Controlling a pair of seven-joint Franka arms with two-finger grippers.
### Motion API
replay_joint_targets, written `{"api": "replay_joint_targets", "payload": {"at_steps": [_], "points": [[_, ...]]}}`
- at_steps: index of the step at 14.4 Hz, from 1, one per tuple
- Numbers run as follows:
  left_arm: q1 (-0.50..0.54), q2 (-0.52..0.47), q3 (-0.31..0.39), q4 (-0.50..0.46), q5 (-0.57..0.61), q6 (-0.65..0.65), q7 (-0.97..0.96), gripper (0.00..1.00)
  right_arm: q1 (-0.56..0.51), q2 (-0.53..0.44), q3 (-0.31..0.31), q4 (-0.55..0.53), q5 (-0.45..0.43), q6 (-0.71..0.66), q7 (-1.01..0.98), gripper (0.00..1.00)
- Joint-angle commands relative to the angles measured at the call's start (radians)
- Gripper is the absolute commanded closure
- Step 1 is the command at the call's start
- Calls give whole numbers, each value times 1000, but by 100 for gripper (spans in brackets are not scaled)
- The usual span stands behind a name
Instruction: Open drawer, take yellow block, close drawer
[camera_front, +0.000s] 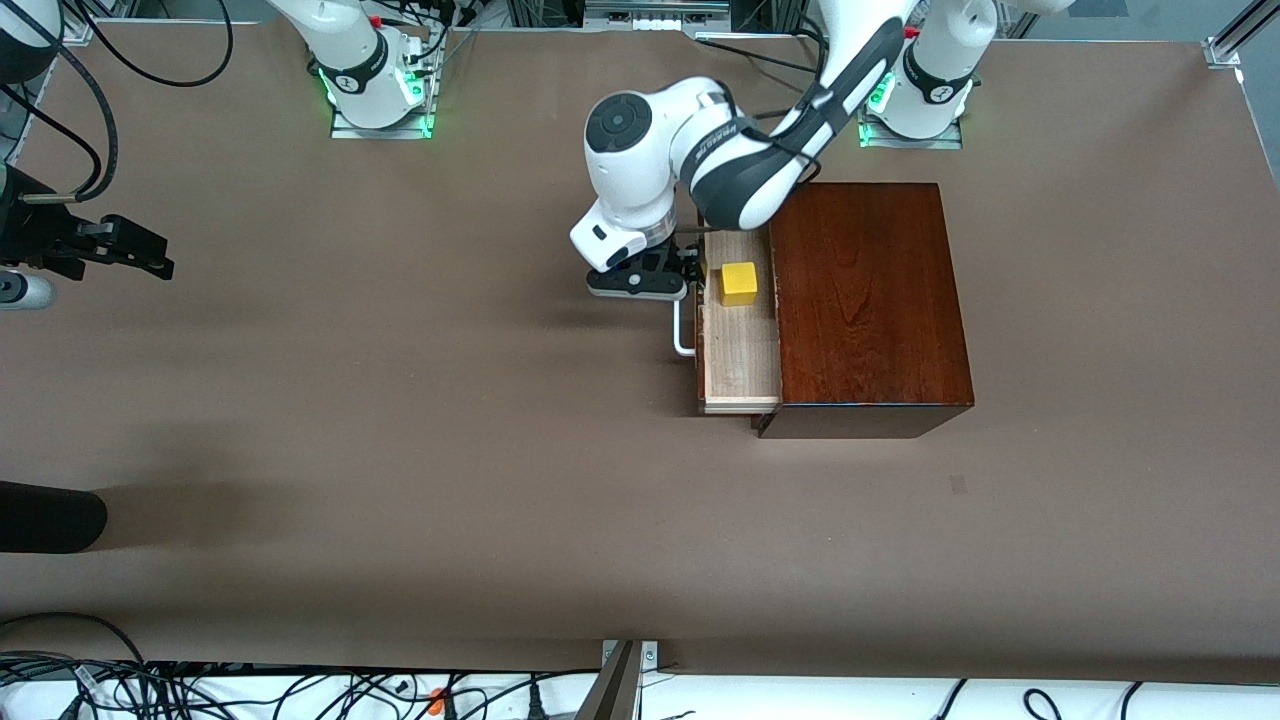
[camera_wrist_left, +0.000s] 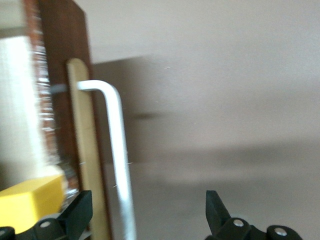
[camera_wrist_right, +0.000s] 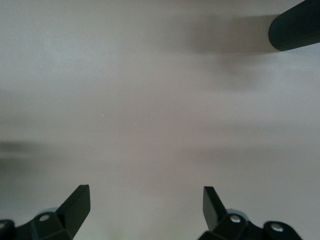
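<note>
- To the left in the front view, the drawer (camera_front: 741, 350) stands partly out of its wooden box (camera_front: 865, 300) on the counter (camera_front: 400, 450); the yellow block (camera_front: 739, 283) sits inside.
- Left pincer (camera_wrist_left: 150, 212), wide, straddles the white handle (camera_wrist_left: 116, 150): lift clear before reaching for the block.
- Right pincer (camera_wrist_right: 145, 202) waits wide over bare counter.

Brown table (camera_front: 400, 420) w/ wooden box (camera_front: 865, 300)

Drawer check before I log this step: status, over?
Left gripper open astride the drawer's white handle. Drawer part open, yellow block inside. Right gripper open, waiting over bare table. Nothing blocking.
</note>
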Motion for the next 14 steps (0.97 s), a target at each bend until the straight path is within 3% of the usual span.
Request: {"api": "replay_joint_targets", "payload": {"at_steps": [1, 8, 11, 14], "points": [[13, -105, 1, -6, -2, -116, 24, 0, -12, -10, 10, 5, 15, -10, 5, 0], [220, -282, 1, 5, -68, -347, 376, 0, -9, -10, 19, 5, 21, -11, 9, 0], [350, -343, 1, 3, -104, -372, 550, 0, -6, -16, 26, 5, 91, -13, 92, 0], [480, -397, 2, 0, -199, -390, 676, 0, -4, -16, 97, 5, 148, -13, 228, 0]]}}
